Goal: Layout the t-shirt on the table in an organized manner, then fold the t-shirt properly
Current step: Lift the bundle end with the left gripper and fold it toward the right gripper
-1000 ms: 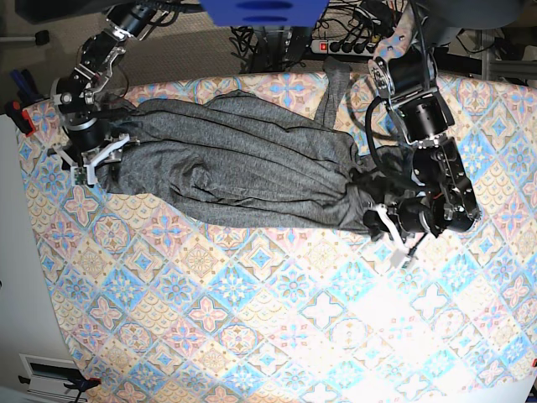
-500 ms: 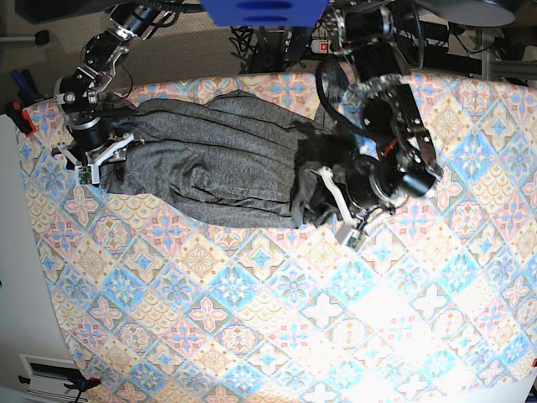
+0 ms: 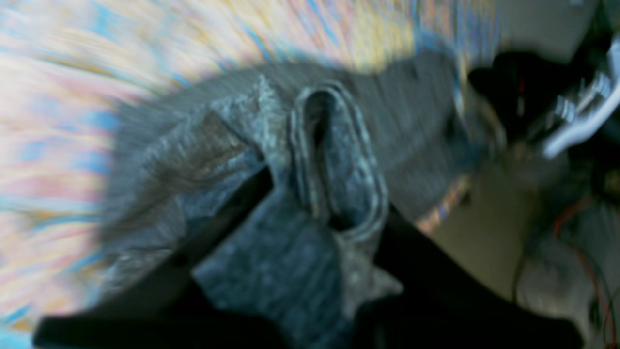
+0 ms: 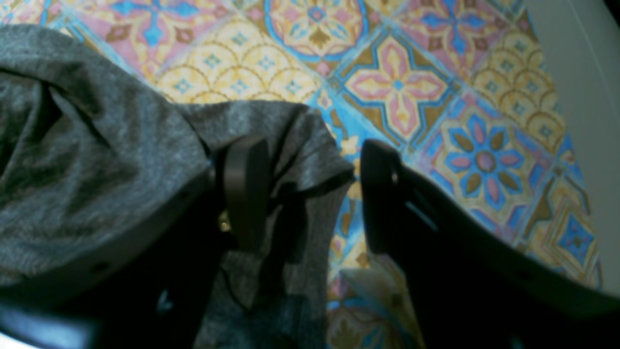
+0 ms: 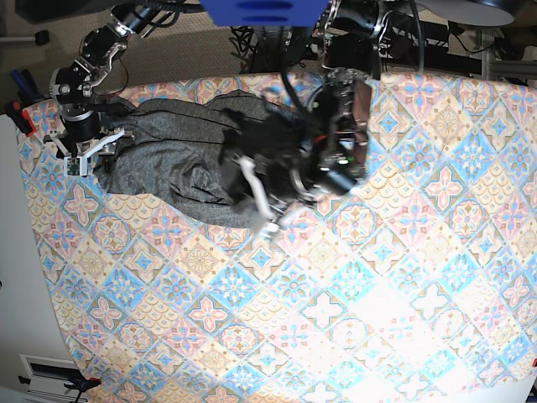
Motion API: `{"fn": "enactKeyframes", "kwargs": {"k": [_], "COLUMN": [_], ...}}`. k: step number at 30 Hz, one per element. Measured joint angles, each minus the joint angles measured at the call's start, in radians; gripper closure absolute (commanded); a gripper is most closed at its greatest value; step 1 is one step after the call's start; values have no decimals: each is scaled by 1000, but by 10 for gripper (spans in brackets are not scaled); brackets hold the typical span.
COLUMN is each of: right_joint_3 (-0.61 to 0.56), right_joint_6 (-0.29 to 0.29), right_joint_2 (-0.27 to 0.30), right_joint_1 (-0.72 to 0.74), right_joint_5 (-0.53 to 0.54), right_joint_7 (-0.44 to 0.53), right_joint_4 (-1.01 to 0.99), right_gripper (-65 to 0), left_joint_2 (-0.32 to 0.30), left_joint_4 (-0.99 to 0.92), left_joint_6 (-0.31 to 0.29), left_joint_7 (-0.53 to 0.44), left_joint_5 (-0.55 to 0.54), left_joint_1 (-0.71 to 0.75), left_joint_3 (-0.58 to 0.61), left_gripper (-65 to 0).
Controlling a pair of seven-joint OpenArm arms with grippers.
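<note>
The dark grey t-shirt [image 5: 168,159] lies bunched across the far left part of the table [image 5: 377,294]. My left gripper [image 5: 260,210] is shut on a gathered end of it and holds that end over the shirt's middle. In the blurred left wrist view, folded cloth [image 3: 334,160] is pinched in the left gripper [image 3: 329,203]. My right gripper [image 5: 88,151] stands open at the shirt's left end. In the right wrist view, the shirt's edge [image 4: 300,131] lies partly inside the right gripper [image 4: 312,194], with one finger [image 4: 244,189] on the cloth and the other over bare tablecloth.
Behind the table's far edge are a power strip and tangled cables [image 5: 336,42], with a blue object [image 5: 260,10] overhead. A red clamp [image 5: 21,117] sits at the left corner. The table's left edge [image 5: 33,252] meets a white surface.
My left arm has swept left across the table, dragging the shirt's right end over its middle. The right gripper has stayed open at the left end, shifting slightly.
</note>
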Motion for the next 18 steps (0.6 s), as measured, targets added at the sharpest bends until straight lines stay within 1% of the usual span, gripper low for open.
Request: {"fn": "enactKeyframes", "kwargs": {"k": [2,3,6,8,11,12,14,16,17,18], "right_joint_3": [0,1,28,33,34,34,34,34,34,34], "right_joint_6": [0,0,3,-1,0,0,0,0,0,0], "right_joint_2": [1,1,0,1,1,1,0,0,-1,0], "right_joint_1": [1,2,5,2,3,3,3,3,3,3], "right_joint_5": [1,1,1,0,1,1,1,1,1,1], "right_joint_7": [1,1,1,0,1,1,1,1,1,1], "right_joint_4": [0,0,0,0,0,0,0,0,0,0], "right_gripper": [-289,-289,-289,-289,-289,-289,-289,-289,-289,-289], "left_joint_2": [0,0,-3,-3,-3,-3,-6,-6,-6,-9], "left_joint_4": [-42,-60,-95,-120,-164,-171,-171,-171,-171,-171], "left_joint_6": [32,45,90,97,97,97,101,101,97,99], "left_joint_7": [-90,-120,-137,-137,-136,-140,-143,-143,-139,-141], "left_joint_5": [-3,-4,0,-5,-5,-5,-2,-7,-6,-4], "left_joint_1": [0,-1,-3,-9,-34,-37,-37,-35,-35,-37], "left_joint_3": [61,84,147,176,185,185,182,182,184,203], "left_gripper": [0,0,0,0,0,-44,-170,-276,-316,-342]}}
